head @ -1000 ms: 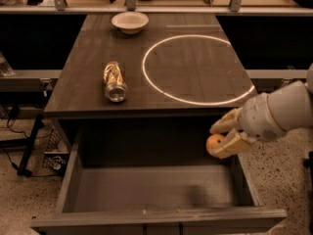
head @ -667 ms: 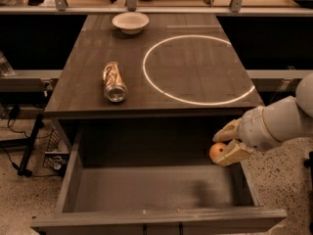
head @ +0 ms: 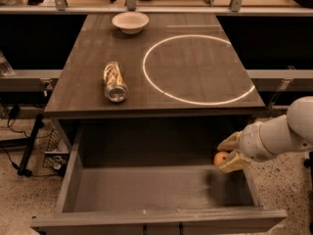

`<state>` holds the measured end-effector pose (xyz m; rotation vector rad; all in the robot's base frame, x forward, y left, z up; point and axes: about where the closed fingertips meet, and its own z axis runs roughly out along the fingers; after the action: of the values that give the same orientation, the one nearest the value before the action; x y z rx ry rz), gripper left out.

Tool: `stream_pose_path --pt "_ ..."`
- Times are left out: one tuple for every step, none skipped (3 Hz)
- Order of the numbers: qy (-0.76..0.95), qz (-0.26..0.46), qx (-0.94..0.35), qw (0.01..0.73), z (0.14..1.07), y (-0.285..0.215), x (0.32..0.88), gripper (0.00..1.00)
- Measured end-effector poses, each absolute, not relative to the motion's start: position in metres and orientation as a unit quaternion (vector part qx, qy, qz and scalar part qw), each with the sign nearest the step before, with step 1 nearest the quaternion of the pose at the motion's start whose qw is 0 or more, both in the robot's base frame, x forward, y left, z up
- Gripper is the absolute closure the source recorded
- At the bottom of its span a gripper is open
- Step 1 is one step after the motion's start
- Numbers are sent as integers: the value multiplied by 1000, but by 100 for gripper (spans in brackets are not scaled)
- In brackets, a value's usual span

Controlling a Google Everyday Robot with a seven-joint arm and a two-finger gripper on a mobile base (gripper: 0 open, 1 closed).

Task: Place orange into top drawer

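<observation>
Gripping the orange [head: 220,158] between closed-in fingers, tool [head: 227,153] hangs over top drawer [head: 146,192] right-rear corner; best lower near drawer floor, then release gently to stop rolling.

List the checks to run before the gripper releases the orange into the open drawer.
1. Access to the top drawer: ok, it is pulled open.
2. Grip on the orange: ok, the gripper is shut on it.
3. Position of the orange over the drawer: ok, though close to the right wall, near the back.
4. Drawer floor beneath the orange: ok, nothing shows there.
5. Drop height above the floor: cannot tell from this view.
6. Clearance from the crushed can and the bowl: ok, both sit on the tabletop, away from the gripper.
</observation>
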<state>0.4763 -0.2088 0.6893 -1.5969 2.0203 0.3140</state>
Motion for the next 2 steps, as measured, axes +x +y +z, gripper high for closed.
stream_pose_path --pt "764 128 -572 269 658 -215 480 100" --pt "769 156 -555 275 635 -205 479 97"
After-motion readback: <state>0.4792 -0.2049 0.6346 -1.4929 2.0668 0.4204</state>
